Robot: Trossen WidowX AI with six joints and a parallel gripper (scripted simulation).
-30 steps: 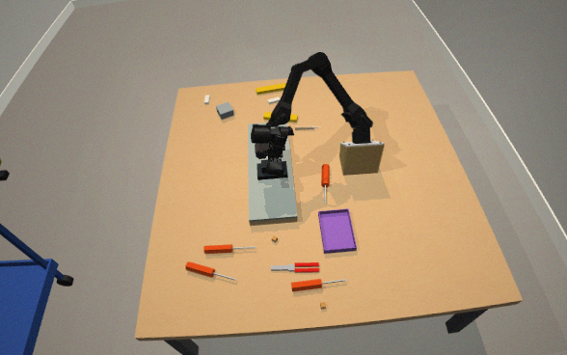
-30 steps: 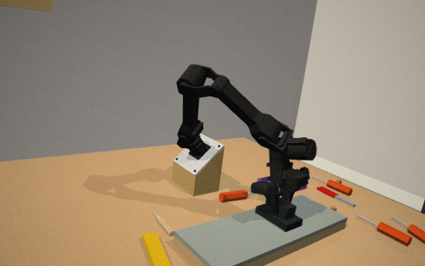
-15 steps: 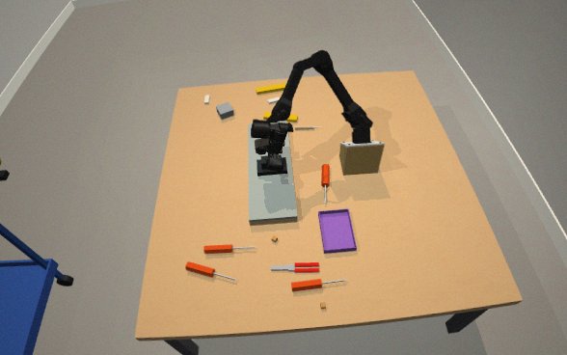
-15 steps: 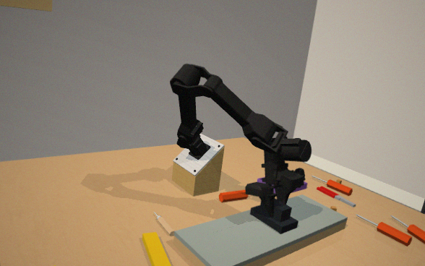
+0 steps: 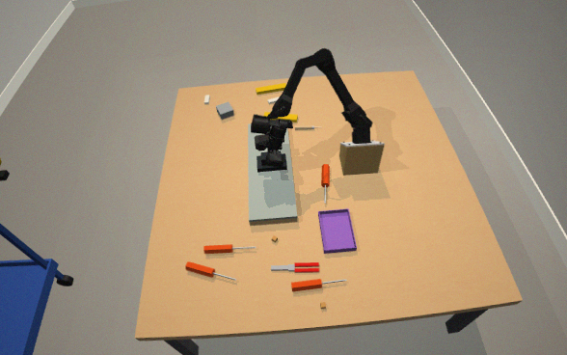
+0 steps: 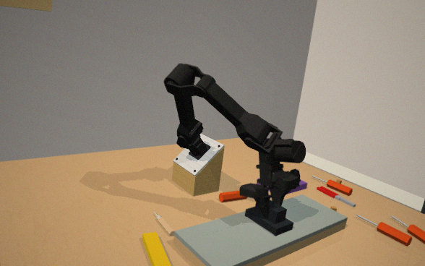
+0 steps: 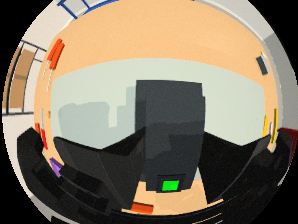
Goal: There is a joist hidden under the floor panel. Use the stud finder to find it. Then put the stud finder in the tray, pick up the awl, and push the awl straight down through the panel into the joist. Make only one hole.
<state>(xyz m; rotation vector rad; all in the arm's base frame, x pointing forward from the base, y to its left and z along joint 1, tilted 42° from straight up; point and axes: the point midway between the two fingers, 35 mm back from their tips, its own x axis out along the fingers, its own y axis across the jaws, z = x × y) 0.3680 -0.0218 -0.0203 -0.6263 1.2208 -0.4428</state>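
A: Status on the jaws (image 5: 274,156) (image 6: 269,207)?
B: I've got them clamped on the dark grey, boxy stud finder (image 5: 271,164) (image 6: 268,220) (image 7: 171,110). It's upright over the grey-green rectangular floor panel (image 5: 272,209) (image 6: 220,242) (image 7: 227,107), green light (image 7: 170,185) lit.
A: Tray?
B: Shallow purple rectangular tray (image 5: 337,232) (image 6: 301,186) (image 7: 56,167), on the wood-coloured table (image 5: 410,270) (image 6: 108,152) (image 7: 200,30), beside the panel, apart from it. Nothing in it.
A: Awl?
B: Looks like the slim, pale-handled pointed tool (image 5: 305,128) (image 6: 165,224), lying near the panel's end.

Stud finder (image 6: 269,221) (image 7: 172,120) on grey panel (image 5: 273,207) (image 6: 224,242) (image 7: 230,100), green-lit; pale awl (image 5: 305,128) (image 6: 165,225) near; purple tray (image 5: 337,231) (image 6: 300,187) (image 7: 56,167) empty.
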